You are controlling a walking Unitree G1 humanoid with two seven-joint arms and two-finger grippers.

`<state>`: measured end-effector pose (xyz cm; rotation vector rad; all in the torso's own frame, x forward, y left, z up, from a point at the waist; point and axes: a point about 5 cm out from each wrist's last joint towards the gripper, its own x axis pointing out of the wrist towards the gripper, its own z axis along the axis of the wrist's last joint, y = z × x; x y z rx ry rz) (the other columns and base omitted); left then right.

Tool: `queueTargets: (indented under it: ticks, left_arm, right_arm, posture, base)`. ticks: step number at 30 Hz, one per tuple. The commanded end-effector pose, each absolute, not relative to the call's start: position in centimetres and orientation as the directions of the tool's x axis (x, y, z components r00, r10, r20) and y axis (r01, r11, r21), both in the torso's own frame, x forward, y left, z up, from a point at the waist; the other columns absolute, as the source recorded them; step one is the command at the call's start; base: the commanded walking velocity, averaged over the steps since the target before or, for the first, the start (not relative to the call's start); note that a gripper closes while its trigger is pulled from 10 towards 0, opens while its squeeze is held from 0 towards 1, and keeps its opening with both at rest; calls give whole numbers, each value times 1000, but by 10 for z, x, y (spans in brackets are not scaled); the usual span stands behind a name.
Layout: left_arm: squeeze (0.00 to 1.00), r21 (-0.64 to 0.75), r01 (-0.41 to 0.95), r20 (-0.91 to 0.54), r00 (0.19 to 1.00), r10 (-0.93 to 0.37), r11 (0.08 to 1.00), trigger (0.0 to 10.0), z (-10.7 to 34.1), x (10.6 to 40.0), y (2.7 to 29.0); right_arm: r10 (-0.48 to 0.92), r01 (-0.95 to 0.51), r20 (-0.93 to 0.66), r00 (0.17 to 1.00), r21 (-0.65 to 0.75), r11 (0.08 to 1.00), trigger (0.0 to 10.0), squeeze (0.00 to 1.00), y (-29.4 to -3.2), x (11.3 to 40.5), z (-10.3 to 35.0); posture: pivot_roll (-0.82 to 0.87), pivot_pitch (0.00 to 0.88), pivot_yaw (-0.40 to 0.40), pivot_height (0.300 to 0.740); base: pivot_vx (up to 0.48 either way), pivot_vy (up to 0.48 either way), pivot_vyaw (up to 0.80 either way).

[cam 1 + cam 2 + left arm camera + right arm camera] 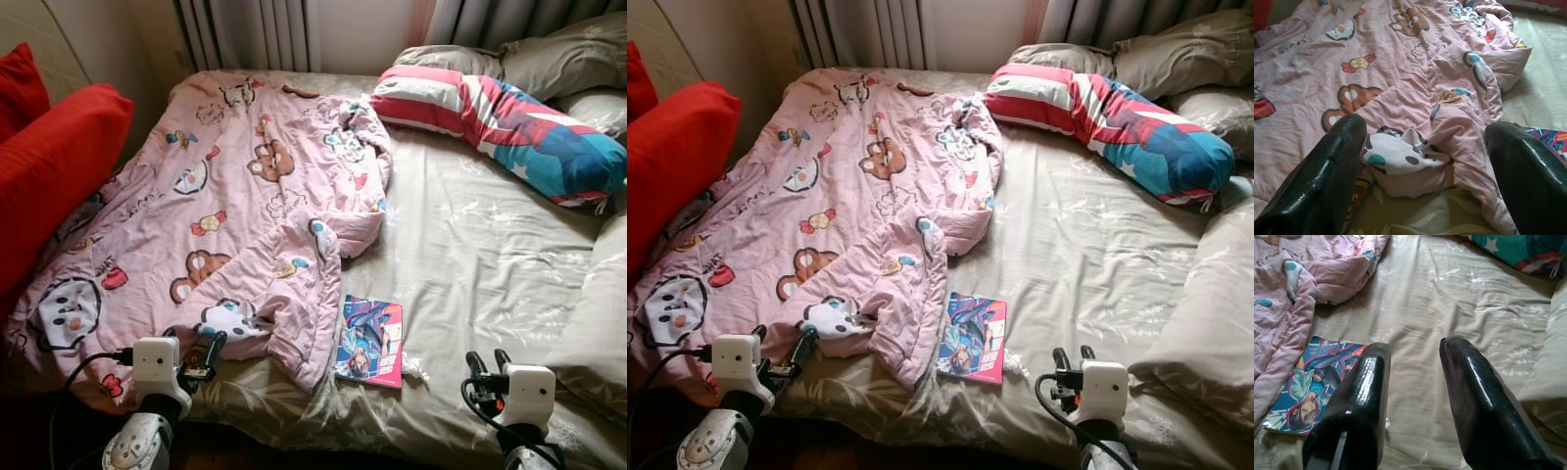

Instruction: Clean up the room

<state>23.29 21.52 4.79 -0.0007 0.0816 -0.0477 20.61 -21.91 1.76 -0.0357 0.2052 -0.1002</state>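
Note:
A pink quilt point(235, 196) printed with cartoon bears lies crumpled over the left half of the bed, and its near corner hangs at the front edge. A colourful comic book point(370, 340) lies flat on the beige sheet point(470, 245), just right of that corner. My left gripper point(204, 356) is open at the bed's front edge, its fingers point(1327, 171) pointing at the quilt's near fold point(1405, 156) and holding nothing. My right gripper point(489, 364) is open and empty above the sheet, to the right of the book point(1308, 387).
A long striped red, white and blue pillow point(500, 117) lies across the head of the bed, with grey pillows point(558, 59) behind it. Red cushions point(54, 166) lean at the left side. A bunched grey cover point(598, 323) fills the right edge. Curtains point(255, 34) hang behind.

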Motion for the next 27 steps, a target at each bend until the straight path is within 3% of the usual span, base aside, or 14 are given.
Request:
queueTargets:
  ticks: [1, 5, 20, 27]
  left_arm:
    - [0, -2, 41, -88, 995, -41, 999, 10000, 49, 231, 217]
    - [0, -3, 40, -89, 995, -40, 999, 10000, 49, 232, 216]
    - [0, -3, 35, -97, 995, -35, 999, 10000, 49, 231, 217]
    - [0, 0, 41, -98, 994, -40, 999, 10000, 49, 232, 215]
  right_arm:
    - [-115, 107, -232, 966, -46, 993, 10000, 0, -221, 203, 13]
    - [-116, 107, -225, 967, -49, 993, 10000, 0, -221, 205, 14]
    - [-116, 109, -230, 966, -43, 993, 10000, 0, -219, 206, 14]
    - [-118, 109, -228, 966, -49, 993, 10000, 0, -219, 207, 14]
  posture:
    - [-89, 169, 33, 720]
    - [-89, 172, 33, 695]
    - [-82, 178, 33, 695]
    - [-85, 180, 34, 665]
  base:
    - [0, 0, 0]
    - [0, 0, 0]
    - [0, 0, 0]
    - [0, 0, 0]
